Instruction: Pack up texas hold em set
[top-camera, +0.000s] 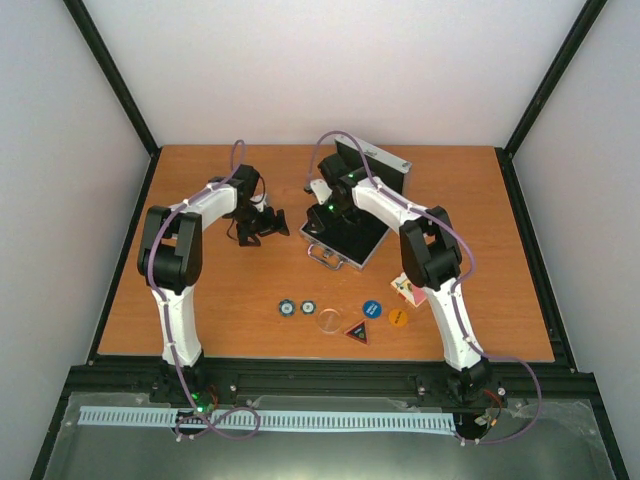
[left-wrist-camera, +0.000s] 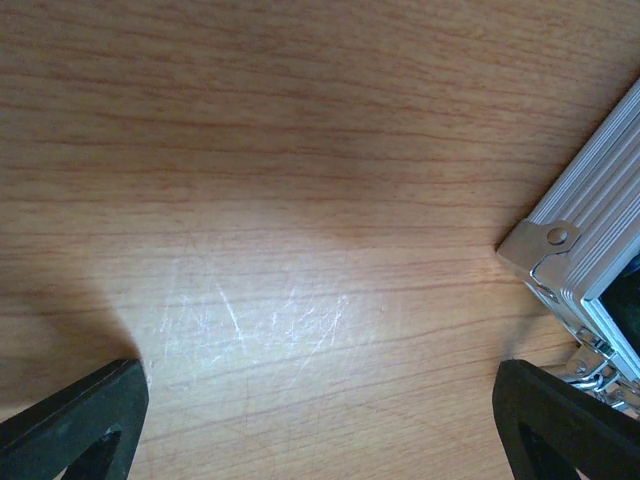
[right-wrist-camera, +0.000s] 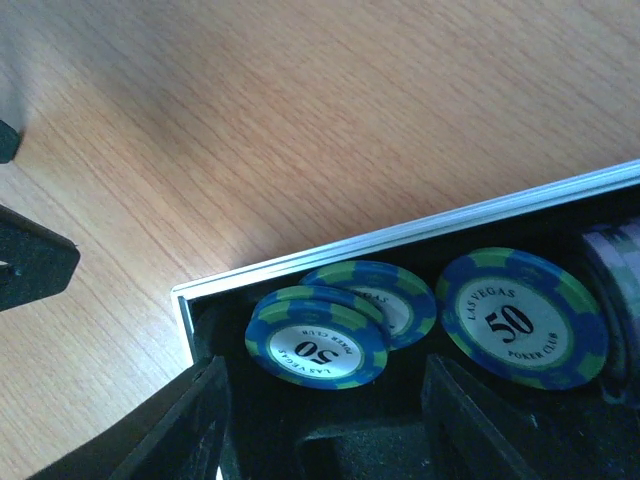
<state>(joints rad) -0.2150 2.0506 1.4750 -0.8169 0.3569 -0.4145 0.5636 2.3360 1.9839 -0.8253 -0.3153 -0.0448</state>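
Over the case (top-camera: 355, 245), right fingers (right-wrist-camera: 190, 430) stand half apart above blue chips (right-wrist-camera: 315, 345); left fingers (left-wrist-camera: 70, 420) gape wide beside it.

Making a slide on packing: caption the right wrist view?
Right gripper, jaws apart, hovers above three blue 50 chips lying in a black-lined corner of the silver case.

Chips (right-wrist-camera: 520, 318) in case (top-camera: 357, 244); buttons (top-camera: 371, 310), deck (top-camera: 408, 290) before case.

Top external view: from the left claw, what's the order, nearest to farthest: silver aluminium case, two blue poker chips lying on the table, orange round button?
1. Silver aluminium case, just right of the left gripper.
2. Blue poker chips, front middle.
3. Orange round button, front right.
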